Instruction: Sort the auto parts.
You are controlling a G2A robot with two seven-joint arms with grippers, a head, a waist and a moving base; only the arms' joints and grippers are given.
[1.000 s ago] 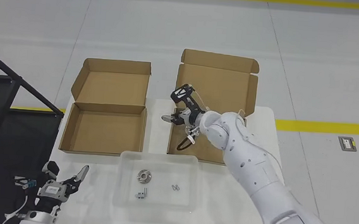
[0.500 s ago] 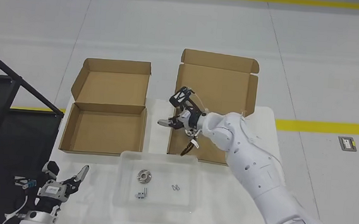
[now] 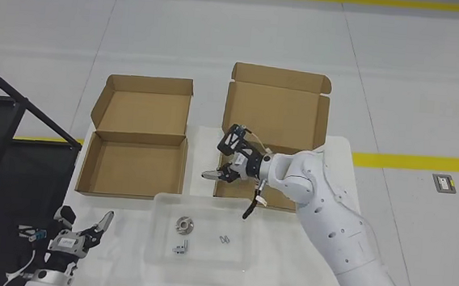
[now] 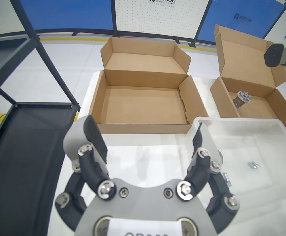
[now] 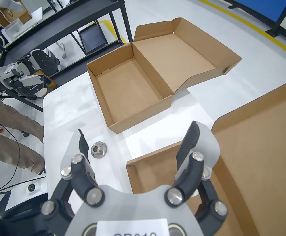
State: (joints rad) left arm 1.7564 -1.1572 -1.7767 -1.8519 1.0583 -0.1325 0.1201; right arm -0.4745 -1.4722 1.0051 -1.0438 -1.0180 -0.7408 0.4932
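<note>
In the top view my right arm covers most of the right box [image 3: 276,118] floor, so its contents cannot be read there. The left wrist view shows one grey toothed part [image 4: 243,98] with a short stem lying on that floor. The right gripper [image 3: 226,169] hangs at frame centre over the near left corner of that box, jaws spread wide with nothing between them. The left gripper [image 3: 84,233] sits at lower left, just off the clear tray [image 3: 202,199], also spread wide and empty. In the tray, at lower centre, lie a round flanged hub [image 3: 183,223] with a centre bore, a small angular metal piece [image 3: 179,247] and a pair of tiny bolts [image 3: 223,240]. The bolts are too small for me to make out any detail. In the left wrist view one finger partly hides the angular piece. The left box [image 3: 133,166], at centre left, shows a bare cardboard floor.
</note>
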